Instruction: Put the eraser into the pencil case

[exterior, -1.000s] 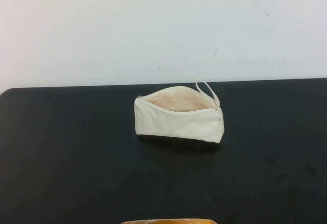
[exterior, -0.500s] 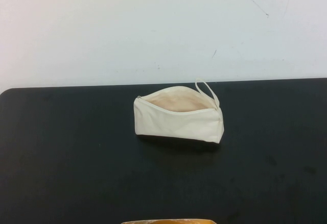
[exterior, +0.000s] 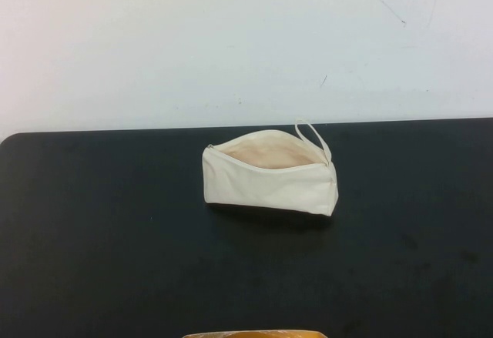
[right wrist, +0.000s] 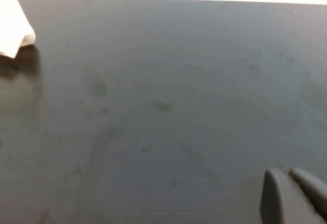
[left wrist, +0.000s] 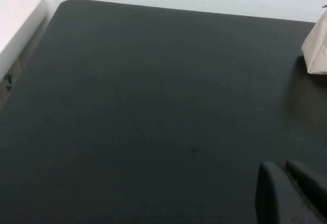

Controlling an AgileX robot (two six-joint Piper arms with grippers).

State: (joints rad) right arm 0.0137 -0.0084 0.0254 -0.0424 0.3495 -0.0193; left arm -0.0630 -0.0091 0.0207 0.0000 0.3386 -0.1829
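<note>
The cream-white pencil case [exterior: 269, 176] stands on the black table [exterior: 115, 238] near the middle, its zip open and the peach lining showing, with its loop strap [exterior: 314, 138] at the right end. The eraser is not in view. Neither gripper shows in the high view. My left gripper [left wrist: 282, 167] hovers over bare table to the left of the case, fingers together and empty; a corner of the case [left wrist: 317, 50] shows in its view. My right gripper [right wrist: 285, 173] is over bare table to the right of the case [right wrist: 13, 30], fingers together and empty.
A white wall rises behind the table's far edge [exterior: 246, 126]. A flat orange-yellow strip [exterior: 254, 334] shows at the near edge of the high view. The table's rounded left corner [left wrist: 66, 4] shows in the left wrist view.
</note>
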